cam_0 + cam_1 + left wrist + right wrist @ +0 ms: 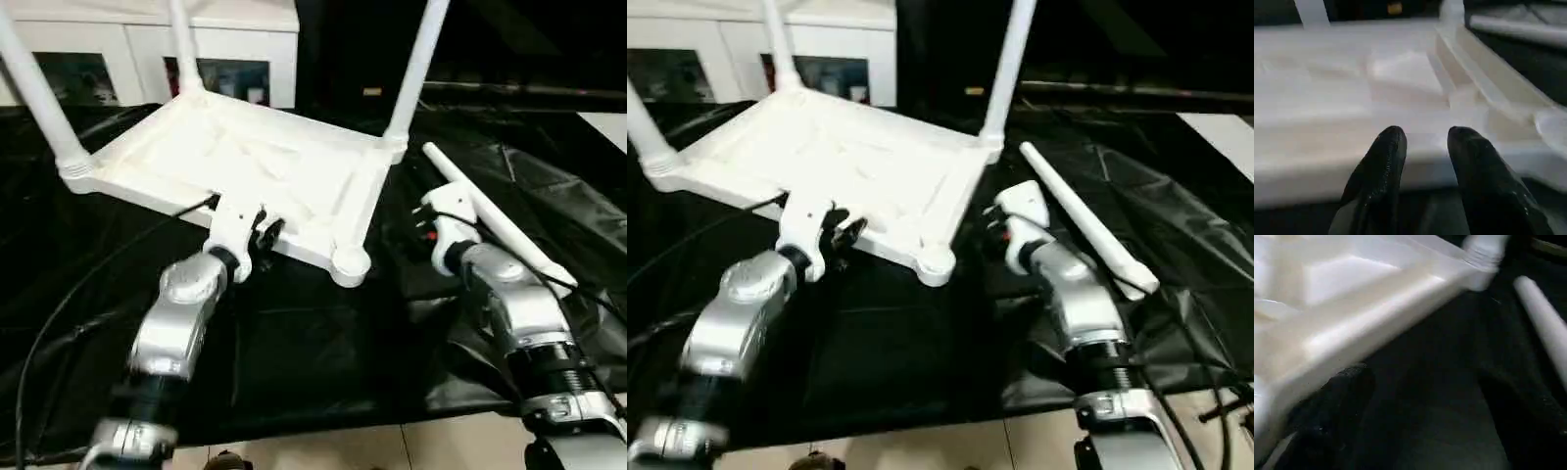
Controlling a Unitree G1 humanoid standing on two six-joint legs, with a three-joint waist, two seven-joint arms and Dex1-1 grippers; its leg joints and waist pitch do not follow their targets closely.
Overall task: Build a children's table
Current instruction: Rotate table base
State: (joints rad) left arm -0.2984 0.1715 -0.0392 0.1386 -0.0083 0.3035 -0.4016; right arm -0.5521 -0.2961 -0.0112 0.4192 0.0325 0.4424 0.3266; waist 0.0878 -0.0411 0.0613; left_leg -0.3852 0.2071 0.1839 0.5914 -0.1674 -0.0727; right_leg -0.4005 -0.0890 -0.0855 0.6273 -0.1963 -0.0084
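The children's table lies upside down on the black cover. Its white tabletop (245,157) has three legs standing up from corner sockets: far left (39,93), back (181,44) and back right (416,64). The near right socket (351,262) holds no leg. A loose white leg (500,225) lies on the cover to the right. My left gripper (260,230) is at the tabletop's near rim (1415,166), its black fingers (1386,156) open with nothing between them. My right gripper (1430,387) stands wide open over the cover, between the tabletop's right rim (1366,328) and the loose leg (1542,318).
A white cabinet (147,49) with glass doors stands behind the work table. The black cover (294,343) is wrinkled, most of all on the right. A black cable (78,294) runs along my left arm. Light floor (441,446) shows past the table's near edge.
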